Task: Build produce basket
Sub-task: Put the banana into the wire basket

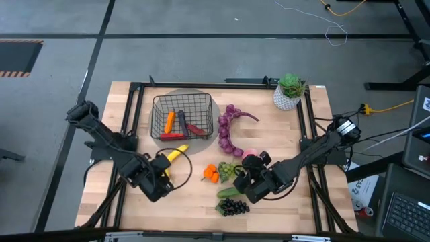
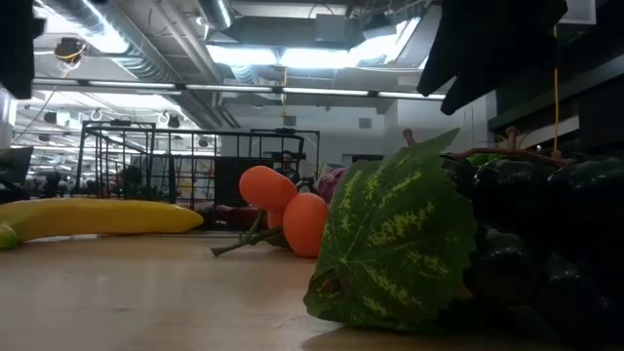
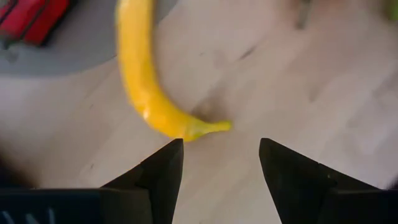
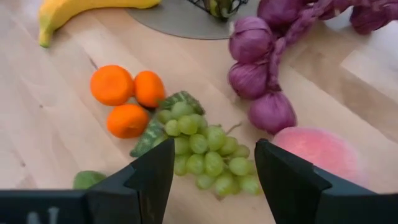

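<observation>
— Hovering our left end effector (image 3: 217, 165), fingers spread, just short of the banana (image 3: 146, 81) beside the basket (image 1: 183, 115): why?
— We judge its tip easiest. Our right end effector (image 4: 214, 171) gapes above the grapes (image 4: 205, 149).

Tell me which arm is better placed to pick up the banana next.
The left. Its gripper is open right beside the banana, whose tip lies just ahead of its fingers in the left wrist view. The right gripper, also open, sits over the green grapes, farther away.
</observation>
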